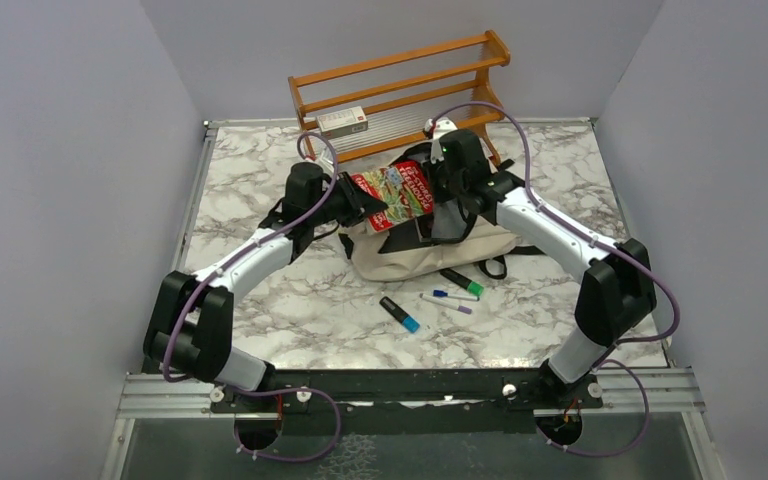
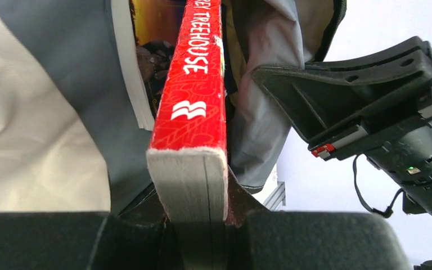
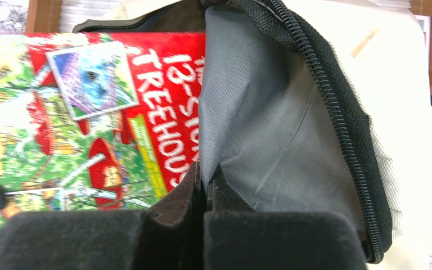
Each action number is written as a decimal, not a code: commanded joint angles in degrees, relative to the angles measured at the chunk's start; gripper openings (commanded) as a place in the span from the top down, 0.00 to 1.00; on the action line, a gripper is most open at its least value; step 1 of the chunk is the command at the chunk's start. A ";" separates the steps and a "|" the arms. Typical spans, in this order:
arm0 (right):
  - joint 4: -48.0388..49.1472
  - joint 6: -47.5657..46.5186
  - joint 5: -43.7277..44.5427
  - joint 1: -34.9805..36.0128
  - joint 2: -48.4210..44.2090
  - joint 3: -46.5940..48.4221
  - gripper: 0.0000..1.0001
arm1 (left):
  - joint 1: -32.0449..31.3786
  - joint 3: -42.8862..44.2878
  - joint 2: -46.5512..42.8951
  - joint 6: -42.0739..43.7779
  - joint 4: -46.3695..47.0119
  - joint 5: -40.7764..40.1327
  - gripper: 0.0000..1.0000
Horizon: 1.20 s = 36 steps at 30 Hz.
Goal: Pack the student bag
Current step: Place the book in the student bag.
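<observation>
The veined marble desk (image 1: 290, 300) carries the student bag (image 1: 410, 258), slumped beneath both hands. Arms and cover hide its upper half, so only soft cream cloth, black zipper and grey lining show. Beyond the hands stands a slatted wooden rack (image 1: 400, 75) with a small box (image 1: 343, 122) on it. The left hand (image 2: 194, 211) is clenched on the page end of a thick red book (image 2: 191, 101), whose far end runs out of view between folds of lining. The right hand (image 3: 204, 180) pinches that grey lining tight. Markers (image 1: 460, 281) lie on the near side of both hands.
</observation>
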 commanded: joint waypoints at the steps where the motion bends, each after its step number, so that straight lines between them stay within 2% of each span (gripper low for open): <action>1: 9.75 0.66 -5.13 0.48 -3.19 -0.94 0.99 | -2.07 2.93 3.63 -1.46 7.98 4.13 1.00; 7: 11.28 0.54 -6.90 0.47 -3.86 -2.63 0.99 | -4.82 7.94 10.11 0.07 10.50 5.96 1.00; 12: 11.28 0.26 -9.70 0.47 -4.59 -3.43 0.99 | -6.71 9.52 14.47 2.19 17.39 4.40 1.00; 18: 12.05 1.59 -10.21 0.47 -6.98 -5.42 0.99 | -7.94 12.26 21.94 0.30 23.24 3.13 1.00; 29: 12.34 1.78 -11.45 0.47 -9.60 -7.92 0.99 | -10.75 24.88 35.73 -2.02 24.92 1.55 1.00; 36: 12.08 0.14 -8.42 0.47 -10.75 -8.99 0.99 | -11.07 30.33 42.08 -3.90 23.51 2.61 1.00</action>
